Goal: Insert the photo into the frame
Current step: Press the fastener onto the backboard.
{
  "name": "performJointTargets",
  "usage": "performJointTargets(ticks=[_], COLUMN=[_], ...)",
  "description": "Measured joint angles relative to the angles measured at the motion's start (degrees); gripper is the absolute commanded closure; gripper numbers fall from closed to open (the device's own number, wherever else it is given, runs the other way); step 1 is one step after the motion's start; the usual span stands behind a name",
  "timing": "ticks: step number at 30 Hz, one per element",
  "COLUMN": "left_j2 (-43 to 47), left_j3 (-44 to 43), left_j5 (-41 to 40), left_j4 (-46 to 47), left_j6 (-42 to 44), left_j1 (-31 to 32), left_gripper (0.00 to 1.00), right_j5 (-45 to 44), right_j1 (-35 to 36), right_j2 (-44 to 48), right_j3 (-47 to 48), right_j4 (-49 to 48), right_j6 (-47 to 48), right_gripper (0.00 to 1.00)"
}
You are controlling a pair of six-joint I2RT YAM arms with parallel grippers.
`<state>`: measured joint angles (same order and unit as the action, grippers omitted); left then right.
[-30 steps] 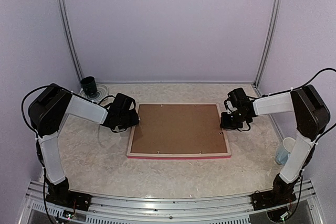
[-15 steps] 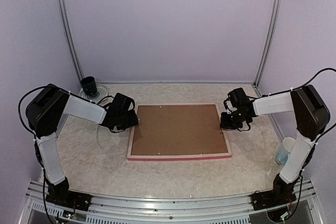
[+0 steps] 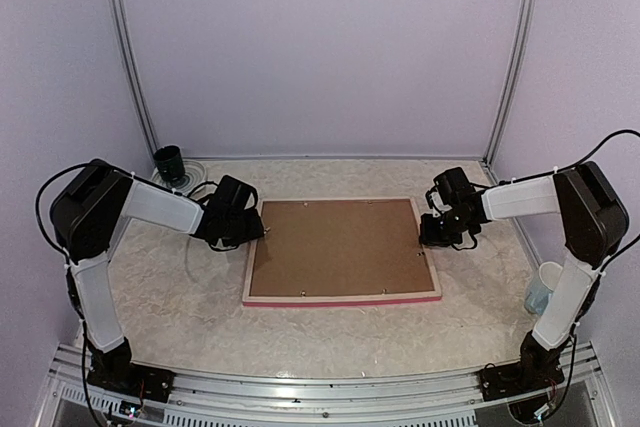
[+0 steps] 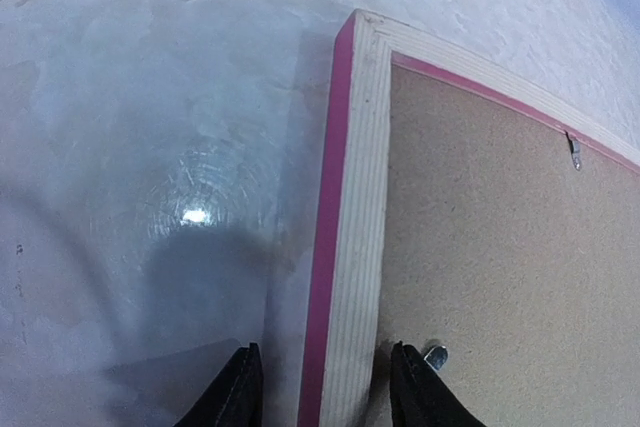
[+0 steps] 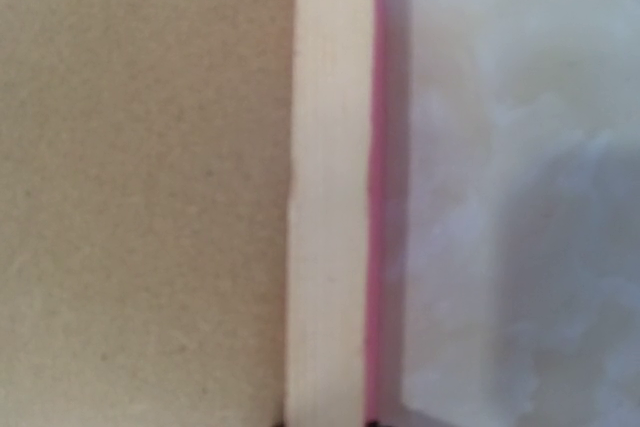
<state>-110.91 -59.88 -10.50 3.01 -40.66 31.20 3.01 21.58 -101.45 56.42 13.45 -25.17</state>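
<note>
Left gripper (image 4: pixel 322 382) straddles frame (image 4: pixel 352 197) rail — jaws apart.

Pale wood frame (image 4: pixel 355 197), matt fibreboard backing (image 4: pixel 500 247)

Soft, even light falls from overhead. A glare spot gleams on the table (image 4: pixel 195 215) ahead of my left fingers (image 4: pixel 235 392), with a dim shadow beneath. My right wrist view is blurred.
</note>
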Motion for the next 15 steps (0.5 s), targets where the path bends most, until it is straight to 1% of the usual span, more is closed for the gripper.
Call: performJointTargets(ticks=[15], left_j2=[0.94], left_j3=[1.09], left_j5=[-0.42], left_j4=[0.31], left_j6=[2.62], left_j1=[1.90], left_gripper=[0.56], right_j5=[0.20], right_j1=[0.00], right_j2=[0.00], right_j3=[0.00], right_j4=[-0.02], right_j6=[0.02], right_gripper=[0.99])
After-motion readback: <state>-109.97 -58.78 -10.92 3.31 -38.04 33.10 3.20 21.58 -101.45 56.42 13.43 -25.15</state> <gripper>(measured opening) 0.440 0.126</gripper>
